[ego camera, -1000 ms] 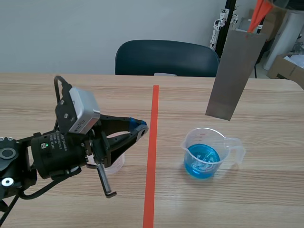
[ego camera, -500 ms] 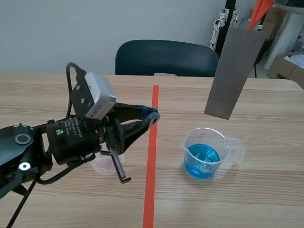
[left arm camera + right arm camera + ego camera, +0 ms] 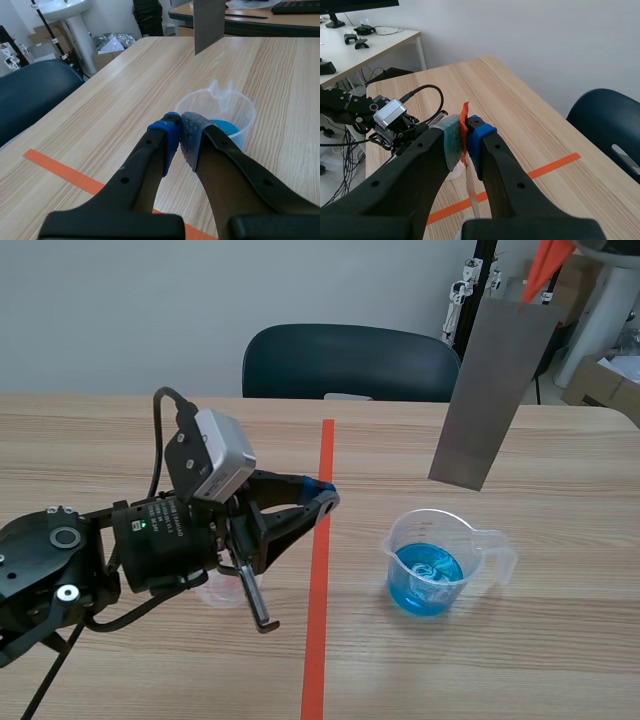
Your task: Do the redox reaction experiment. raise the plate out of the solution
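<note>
A grey metal plate [image 3: 493, 390] hangs in the air at the right, with its lower edge well above the clear beaker [image 3: 432, 558] of blue solution. An orange tab [image 3: 545, 265] tops the plate. In the right wrist view my right gripper [image 3: 466, 131] is shut on that orange tab [image 3: 464, 116], and the plate [image 3: 471, 192] shows edge-on below it. My left gripper [image 3: 325, 498] is low over the red tape line, left of the beaker, shut with nothing in it. In the left wrist view its pads [image 3: 172, 132] meet just short of the beaker [image 3: 220, 112], and the plate [image 3: 209, 22] hangs beyond.
A small clear cup [image 3: 215, 590] stands on the table under the left arm. A dark blue chair [image 3: 350, 360] is behind the table's far edge. Boxes and stands crowd the back right corner.
The left arm has moved right and forward, bringing its shut gripper over the tape line. The plate has stayed hanging above the beaker, almost unmoved.
</note>
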You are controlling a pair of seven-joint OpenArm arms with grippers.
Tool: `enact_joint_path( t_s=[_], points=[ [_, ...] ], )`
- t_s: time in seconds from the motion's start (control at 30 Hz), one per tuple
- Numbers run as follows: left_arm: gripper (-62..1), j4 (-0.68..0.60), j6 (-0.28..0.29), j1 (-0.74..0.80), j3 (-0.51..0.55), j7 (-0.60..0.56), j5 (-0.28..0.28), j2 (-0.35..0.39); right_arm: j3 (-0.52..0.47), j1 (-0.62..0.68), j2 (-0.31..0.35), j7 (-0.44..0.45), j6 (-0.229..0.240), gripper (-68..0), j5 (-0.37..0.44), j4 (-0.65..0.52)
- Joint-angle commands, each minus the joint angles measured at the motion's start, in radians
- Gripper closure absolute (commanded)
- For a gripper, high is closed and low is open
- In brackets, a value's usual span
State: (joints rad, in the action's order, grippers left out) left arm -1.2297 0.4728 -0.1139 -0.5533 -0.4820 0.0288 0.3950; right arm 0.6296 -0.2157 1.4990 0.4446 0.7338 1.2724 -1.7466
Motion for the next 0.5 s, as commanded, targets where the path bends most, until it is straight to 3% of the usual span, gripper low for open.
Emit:
enact_joint_path(
  t_s=[0.0, 0.47],
  points=[
    [-3.8, -0.012, 0.003, -0.009, 0.003, -0.014, -0.010, -0.018, -0.016, -0.016, 0.010, 0.014, 0.012, -0.2, 0.015, -0.008],
    [-3.8, -0.012, 0.005, -0.024, 0.003, -0.012, -0.002, -0.034, -0.016, -0.011, 0.008, -0.001, 0.012, -0.2, 0.015, -0.008]
  ],
)
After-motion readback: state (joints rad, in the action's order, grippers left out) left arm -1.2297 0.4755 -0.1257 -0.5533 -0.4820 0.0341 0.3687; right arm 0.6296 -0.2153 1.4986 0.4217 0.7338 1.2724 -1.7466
